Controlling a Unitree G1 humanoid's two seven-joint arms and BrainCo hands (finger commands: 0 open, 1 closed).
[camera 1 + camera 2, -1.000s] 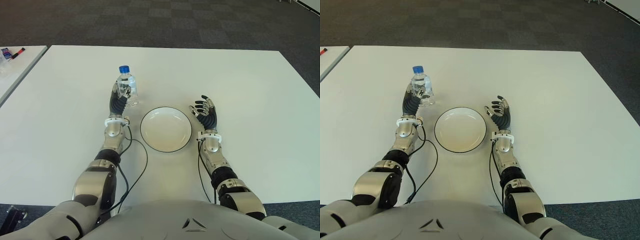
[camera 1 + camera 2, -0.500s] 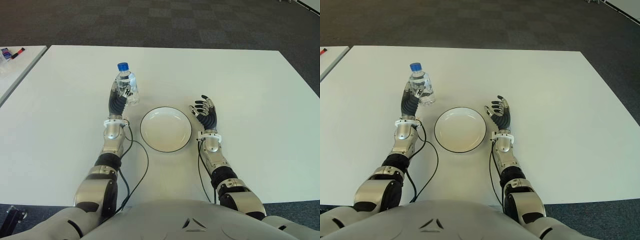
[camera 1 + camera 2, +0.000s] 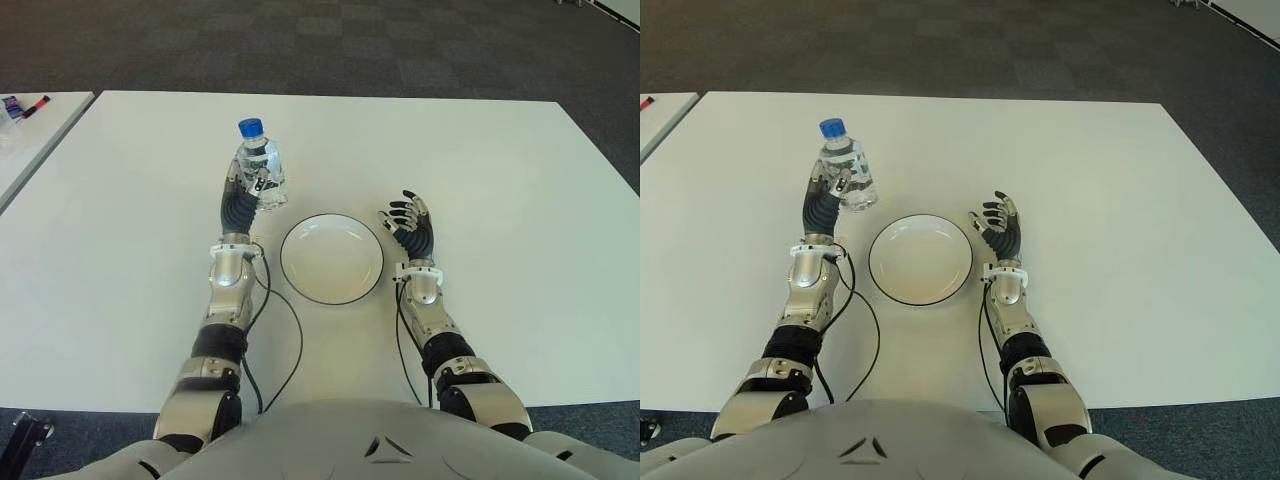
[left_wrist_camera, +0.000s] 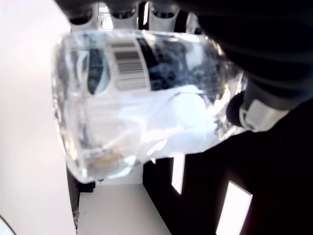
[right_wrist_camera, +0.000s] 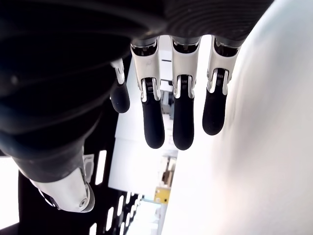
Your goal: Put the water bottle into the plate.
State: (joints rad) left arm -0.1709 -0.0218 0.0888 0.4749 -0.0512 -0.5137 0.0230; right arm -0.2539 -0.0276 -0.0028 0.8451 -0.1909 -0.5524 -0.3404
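Observation:
A clear water bottle [image 3: 262,170] with a blue cap is held upright in my left hand [image 3: 245,190], lifted off the white table [image 3: 500,160] to the upper left of the plate. The left wrist view shows the bottle [image 4: 146,98] close up with dark fingers wrapped round it. A white plate [image 3: 331,258] with a dark rim lies in front of me, with nothing in it. My right hand [image 3: 410,225] shows just right of the plate, fingers [image 5: 178,117] spread and holding nothing.
A second white table [image 3: 35,125] stands at the far left with a red marker [image 3: 36,103] on it. Dark carpet lies beyond the table's far edge. A black cable [image 3: 285,340] loops from my left forearm over the table near the plate.
My left hand has lifted the bottle off the table and carried it slightly toward the plate. The right hand has not moved.

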